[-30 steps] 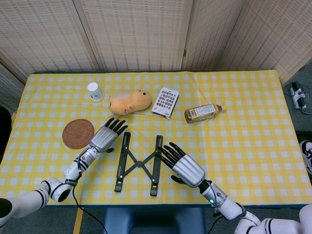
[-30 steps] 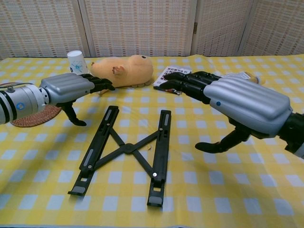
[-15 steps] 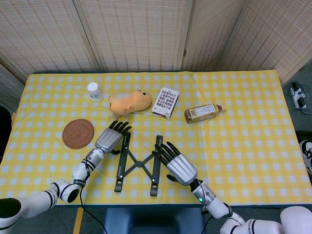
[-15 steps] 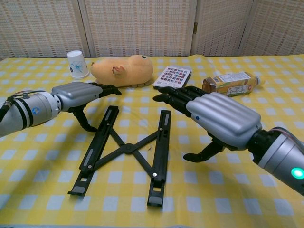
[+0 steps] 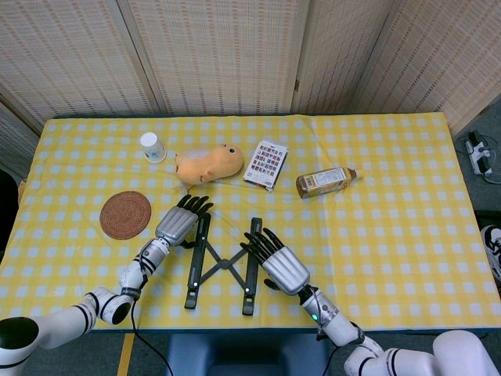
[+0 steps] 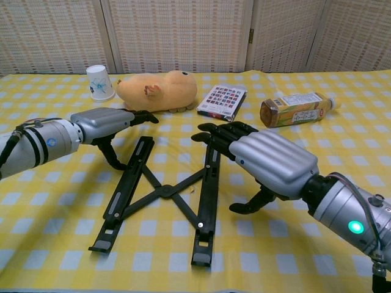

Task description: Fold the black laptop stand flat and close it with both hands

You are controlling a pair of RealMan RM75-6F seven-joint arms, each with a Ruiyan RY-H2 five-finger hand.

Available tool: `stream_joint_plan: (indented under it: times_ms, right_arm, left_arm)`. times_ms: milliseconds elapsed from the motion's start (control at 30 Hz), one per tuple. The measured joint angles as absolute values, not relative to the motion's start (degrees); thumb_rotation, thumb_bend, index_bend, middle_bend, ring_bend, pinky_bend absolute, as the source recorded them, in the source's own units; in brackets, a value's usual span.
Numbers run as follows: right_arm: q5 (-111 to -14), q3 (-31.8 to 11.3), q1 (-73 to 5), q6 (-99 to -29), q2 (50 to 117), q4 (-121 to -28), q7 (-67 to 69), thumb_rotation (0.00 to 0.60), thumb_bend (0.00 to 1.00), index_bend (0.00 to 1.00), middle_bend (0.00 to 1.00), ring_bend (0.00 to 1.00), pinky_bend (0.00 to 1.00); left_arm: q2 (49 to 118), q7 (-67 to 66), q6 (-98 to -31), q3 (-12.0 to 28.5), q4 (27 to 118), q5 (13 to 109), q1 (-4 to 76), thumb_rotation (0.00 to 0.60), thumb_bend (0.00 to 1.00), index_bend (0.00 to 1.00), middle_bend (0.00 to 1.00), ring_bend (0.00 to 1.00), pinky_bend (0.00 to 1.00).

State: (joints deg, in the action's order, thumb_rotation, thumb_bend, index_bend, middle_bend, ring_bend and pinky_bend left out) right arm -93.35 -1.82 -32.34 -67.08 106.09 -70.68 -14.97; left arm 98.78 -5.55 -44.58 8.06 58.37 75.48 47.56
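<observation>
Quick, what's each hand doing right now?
Left hand: open, holding nothing, beside the stand.
Right hand: open, holding nothing.

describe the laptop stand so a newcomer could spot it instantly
On the yellow checked tablecloth, look at the near edge, between the two robot hands: left, right. The laptop stand lies flat there, two black bars joined by an X-shaped link. It is the only black, skeletal thing; the toy, coaster and bottle lie farther back.
</observation>
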Motion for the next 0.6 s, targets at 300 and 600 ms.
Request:
stream_joint_plan:
  times_ms: [300,600]
  right_arm:
    - [-94.1,-2.2,-33.5,-67.6,110.6,-64.6,-13.7,0.600,0.20,0.00,0.00,0.00,0.00]
    - [-94.5,-1.7,-33.7,-68.2,112.7,-60.7,-12.3,0.600,0.21,0.00,0.00,0.00,0.00]
  left_arm:
    - [98.5,-4.4,-44.0,8.1,59.2,74.4,47.4,0.600,0.21,0.05,0.02,0.00,0.00]
    - [98.1,-3.4,-43.7,8.0,59.7,73.7,47.1,0.600,0.21,0.05,0.02,0.00,0.00]
